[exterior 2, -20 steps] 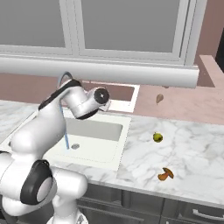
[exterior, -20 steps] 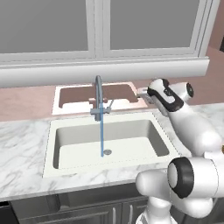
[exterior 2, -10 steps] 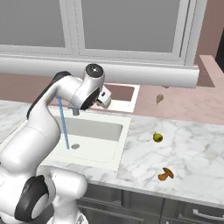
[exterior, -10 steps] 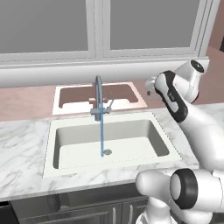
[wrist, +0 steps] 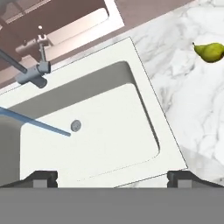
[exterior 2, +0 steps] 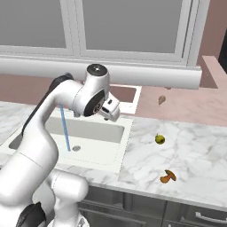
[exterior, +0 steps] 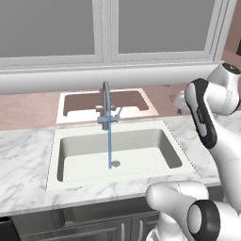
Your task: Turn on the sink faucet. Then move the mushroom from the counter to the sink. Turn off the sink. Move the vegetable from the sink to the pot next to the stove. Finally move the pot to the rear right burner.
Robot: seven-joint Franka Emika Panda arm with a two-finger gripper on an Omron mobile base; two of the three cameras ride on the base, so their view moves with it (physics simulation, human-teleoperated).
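- The mushroom (exterior 2: 168, 177) lies on the marble counter (exterior 2: 199, 150), near its front edge and well to the right of the sink (exterior: 117, 153); you haven't touched it yet.
- Water (exterior: 109, 143) runs from the faucet (exterior: 107, 106) into the basin, so step one reads as done.
- Over the last second the arm has swung up and right, away from the faucet.
- The gripper (wrist: 112, 177) hangs over the sink's right side, fingers spread wide, holding nothing.
- A small green pear (wrist: 210, 51) sits farther back; don't confuse it with your target.
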